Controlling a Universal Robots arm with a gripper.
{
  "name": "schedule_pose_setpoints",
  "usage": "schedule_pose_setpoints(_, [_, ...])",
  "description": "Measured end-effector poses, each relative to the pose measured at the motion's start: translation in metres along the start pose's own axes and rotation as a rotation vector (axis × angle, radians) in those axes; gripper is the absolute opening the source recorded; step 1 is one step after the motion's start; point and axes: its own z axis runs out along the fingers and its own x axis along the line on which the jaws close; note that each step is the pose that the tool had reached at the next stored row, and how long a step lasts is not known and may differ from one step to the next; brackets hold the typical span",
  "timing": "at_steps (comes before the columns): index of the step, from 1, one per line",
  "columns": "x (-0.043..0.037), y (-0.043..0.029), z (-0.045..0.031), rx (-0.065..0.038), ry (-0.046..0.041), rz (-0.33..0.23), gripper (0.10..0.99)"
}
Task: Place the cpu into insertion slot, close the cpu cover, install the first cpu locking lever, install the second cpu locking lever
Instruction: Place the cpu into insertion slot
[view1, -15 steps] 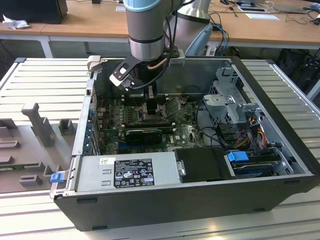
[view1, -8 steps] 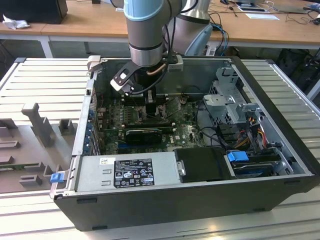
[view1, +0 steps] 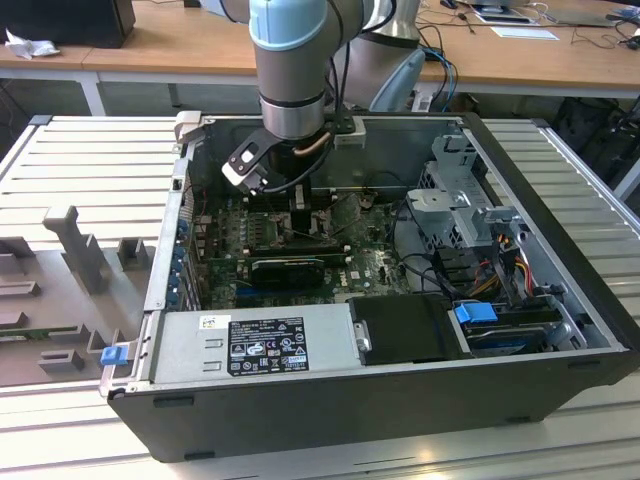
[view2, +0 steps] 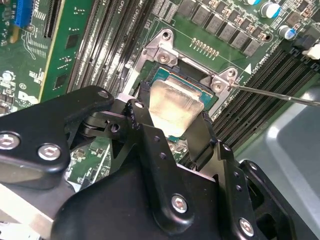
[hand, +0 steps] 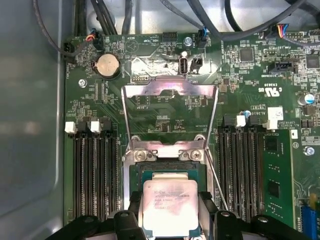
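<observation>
Silvery flat cpu (hand: 167, 205), under open hand (view2: 174, 111)

Ribbed metal table (view1: 90, 150): open computer case (view1: 330, 415) (grey fixture (view1: 60, 290) alongside).

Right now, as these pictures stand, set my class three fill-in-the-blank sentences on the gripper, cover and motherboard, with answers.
The gripper is open over the ___.
The cover of the slot is swung ___, not closed.
The motherboard is coloured ___.
Missing words: cpu; open; green.
</observation>
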Motion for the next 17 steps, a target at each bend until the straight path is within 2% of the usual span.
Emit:
schedule_pose_setpoints(8, [0.0016,0.0014,0.0055,0.002,-0.0003,0.0,0.529])
schedule_pose_setpoints(14, [0.0017,0.0014,0.0059,0.002,0.0002,0.0,0.529])
schedule_pose_setpoints(15, [0.0017,0.0014,0.006,0.002,0.0003,0.0,0.541])
schedule_pose_setpoints(16, [0.0016,0.0013,0.006,0.002,0.0002,0.0,0.604])
schedule_pose_setpoints(17, [0.0016,0.0013,0.0058,0.002,0.0007,0.0,0.604])
